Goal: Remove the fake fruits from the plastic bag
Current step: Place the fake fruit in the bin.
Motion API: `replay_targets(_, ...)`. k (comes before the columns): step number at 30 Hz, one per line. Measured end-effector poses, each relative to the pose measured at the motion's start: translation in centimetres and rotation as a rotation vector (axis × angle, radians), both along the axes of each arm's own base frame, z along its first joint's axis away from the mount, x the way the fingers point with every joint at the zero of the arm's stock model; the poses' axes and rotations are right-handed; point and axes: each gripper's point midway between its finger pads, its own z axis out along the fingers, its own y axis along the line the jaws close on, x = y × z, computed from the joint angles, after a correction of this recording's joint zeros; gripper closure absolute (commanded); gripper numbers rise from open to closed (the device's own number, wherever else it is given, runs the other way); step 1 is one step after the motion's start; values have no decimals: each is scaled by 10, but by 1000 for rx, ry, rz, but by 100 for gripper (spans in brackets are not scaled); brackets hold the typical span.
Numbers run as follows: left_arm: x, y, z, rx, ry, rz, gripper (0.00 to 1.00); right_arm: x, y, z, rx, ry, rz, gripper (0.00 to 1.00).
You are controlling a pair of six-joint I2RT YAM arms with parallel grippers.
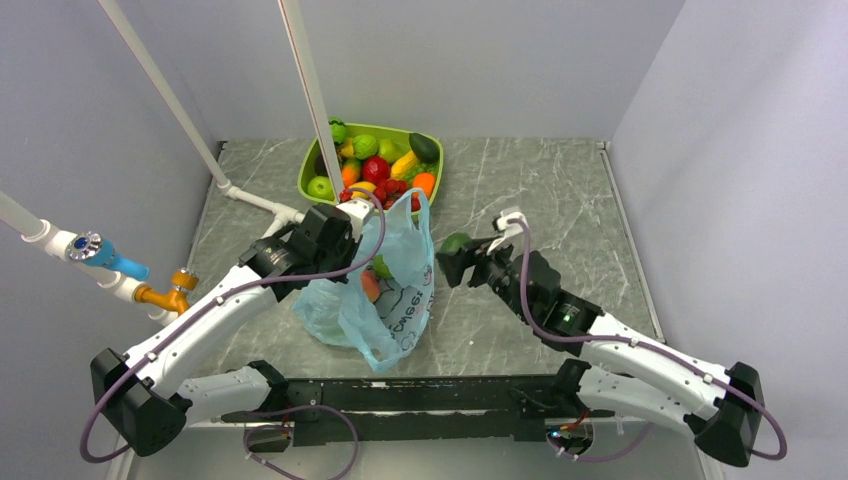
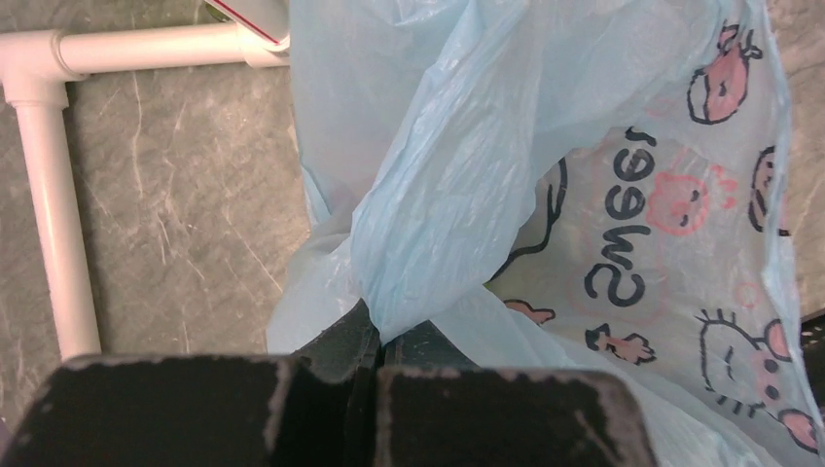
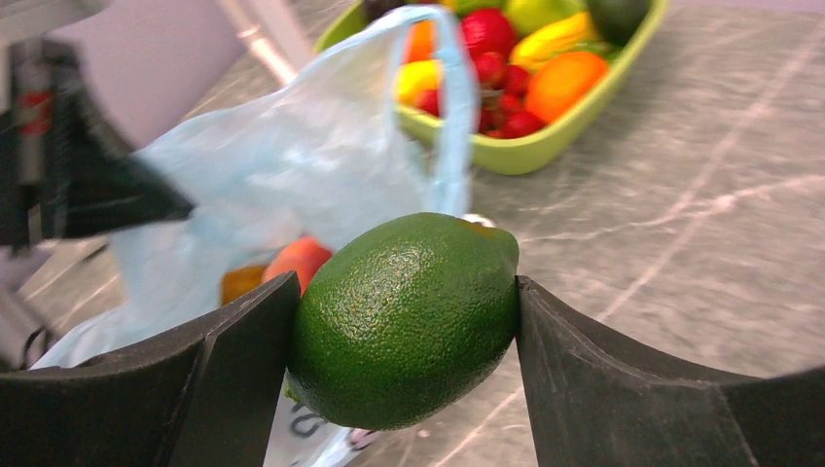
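The right hand (image 3: 407,321) was clamped on a green fruit (image 1: 455,242) just beside the plastic bag (image 1: 395,305), off its right side and clear of the mouth. The left hand (image 2: 375,336) was pinched shut on a gathered fold of the bag's upper edge, holding the film up. Inside the bag a peach (image 1: 370,285) and a second green piece (image 1: 381,267) showed through the opening, so the task looked only partly done. The likeliest trouble was the held fruit slipping — its skin was glossy, finely pebbled and rounded like a lime, and the dark fingers met it only at two narrow spots on its sides. A jolt or a loose grip could let it twist out and roll across the smooth, marble-patterned tabletop (image 1: 540,190). The bag was a risk too: being thin, crinkly, pale blue film with pink cartoon faces and dark lettering, it could slide out of the left pinch, and the mouth would then slump shut over the peach. Its free loop handle, standing up at the bag's far side, could snag a finger on the next reach in. Beyond the bag, close by that handle, sat a rigid lime-green tray (image 1: 305,178) heaped with bright plastic fruit — a careless sweep there could knock pieces out.
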Motion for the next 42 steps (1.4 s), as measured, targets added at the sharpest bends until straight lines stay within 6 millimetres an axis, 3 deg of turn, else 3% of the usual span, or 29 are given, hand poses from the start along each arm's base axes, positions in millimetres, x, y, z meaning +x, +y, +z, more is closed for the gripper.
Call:
replay_targets(4, 3, 10, -13, 27, -17, -7, 100, 33, -28, 9, 2, 23, -130, 100)
replay_targets(9, -1, 30, -36, 100, -18, 29, 100, 92, -58, 35, 56, 46, -271, 100)
replay_targets(11, 2, 39, -37, 135, -39, 65, 100, 118, -71, 34, 67, 70, -318, 100)
replay_targets(14, 10, 53, -30, 177, -95, 130, 100, 163, -74, 21, 49, 133, -349, 100)
replay_targets(18, 18, 67, -14, 194, -181, 204, 100, 221, -49, -8, 3, 189, -312, 100)
replay_targets(23, 19, 75, -1, 175, -254, 236, 100, 269, -18, -55, -56, 247, -245, 99)
replay_targets(29, 20, 75, 2, 165, -273, 235, 100, 328, 21, -75, -39, 243, -177, 85)
replay_targets(30, 21, 74, 2, 166, -271, 234, 100, 334, 28, -77, -34, 245, -165, 81)
replay_targets(31, 21, 74, 1, 168, -268, 232, 100, 340, 33, -78, -28, 245, -157, 70)
replay_targets(34, 21, 70, -3, 166, -252, 217, 100, 360, 55, -73, -7, 221, -124, 22)
replay_targets(36, 21, 68, -4, 158, -245, 203, 100, 368, 70, -70, -7, 215, -106, 3)
replay_targets(42, 19, 61, 1, 123, -255, 169, 100, 362, 104, -66, -31, 235, -70, 1)
